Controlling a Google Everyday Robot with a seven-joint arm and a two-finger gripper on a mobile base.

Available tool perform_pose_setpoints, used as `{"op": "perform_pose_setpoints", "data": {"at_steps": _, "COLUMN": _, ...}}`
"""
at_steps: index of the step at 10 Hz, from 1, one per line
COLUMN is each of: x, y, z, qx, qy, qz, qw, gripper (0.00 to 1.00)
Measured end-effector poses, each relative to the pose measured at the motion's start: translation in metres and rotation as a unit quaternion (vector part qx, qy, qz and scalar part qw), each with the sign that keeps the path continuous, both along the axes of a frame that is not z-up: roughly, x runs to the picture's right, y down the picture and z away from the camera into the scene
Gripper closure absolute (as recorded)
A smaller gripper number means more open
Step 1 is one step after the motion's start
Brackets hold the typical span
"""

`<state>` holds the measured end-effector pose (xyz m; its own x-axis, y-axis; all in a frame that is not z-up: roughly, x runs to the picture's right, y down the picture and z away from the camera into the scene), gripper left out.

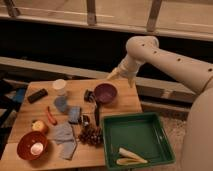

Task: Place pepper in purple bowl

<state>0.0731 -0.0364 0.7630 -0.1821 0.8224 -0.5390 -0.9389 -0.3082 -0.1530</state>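
The pepper (50,116), a slender red-orange chili, lies on the wooden table (125,103) at the left, next to a round yellow-red fruit (39,126). The purple bowl (105,93), dark and glossy, stands at the back middle of the table and looks empty. My gripper (112,75) hangs at the end of the white arm above the table's far edge, just behind and slightly right of the purple bowl. It holds nothing that I can see and is far from the pepper.
A red-orange bowl (32,145) with a pale item stands front left. A green tray (133,133) holding yellow pieces (129,156) fills the front right. A white cup (60,86), blue cloths (65,135), dark clustered fruit (91,134) and black items (37,95) crowd the middle.
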Motion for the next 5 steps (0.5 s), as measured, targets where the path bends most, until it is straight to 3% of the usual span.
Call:
{"op": "perform_pose_setpoints", "data": {"at_steps": 2, "x": -0.041, "y": 0.000, "z": 0.004, "qx": 0.017, "qy": -0.027, "qz": -0.014, "qw": 0.9994, "gripper": 0.20}}
{"op": "perform_pose_setpoints", "data": {"at_steps": 5, "x": -0.101, "y": 0.007, "z": -0.001, "qx": 0.038, "qy": -0.084, "qz": -0.033, "qw": 0.9952, "gripper": 0.20}}
